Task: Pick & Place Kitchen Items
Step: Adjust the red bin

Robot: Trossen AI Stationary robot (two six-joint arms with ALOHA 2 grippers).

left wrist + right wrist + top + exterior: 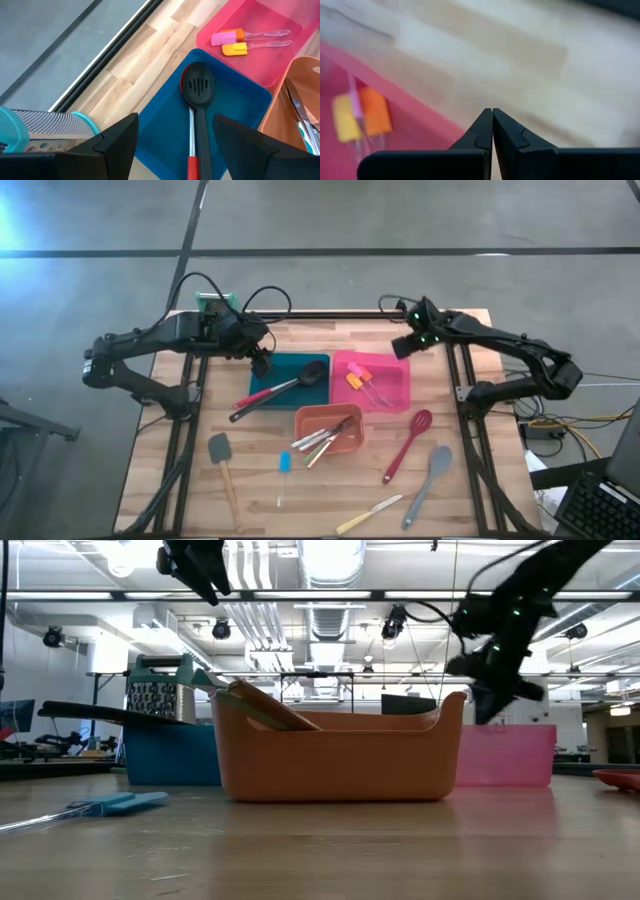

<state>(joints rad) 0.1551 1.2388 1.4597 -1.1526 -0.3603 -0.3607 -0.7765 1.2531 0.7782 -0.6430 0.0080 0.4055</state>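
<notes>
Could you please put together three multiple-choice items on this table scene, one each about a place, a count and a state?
1. Where does the black slotted spoon lie?
A. across the blue tray
B. in the pink tray
C. on the bare table

2. How many small spatulas lie in the pink tray?
A. none
B. three
C. five

3. How do the fingers of the right gripper stand?
A. wide apart
B. closed on a knife
C. shut on nothing

Answers:
1. A, since the left wrist view shows its head inside the blue tray.
2. B, since the left wrist view shows a pink-headed, a yellow-headed and an orange-headed spatula side by side.
3. C, since the right wrist view shows the tips pressed together with nothing between them.
</notes>
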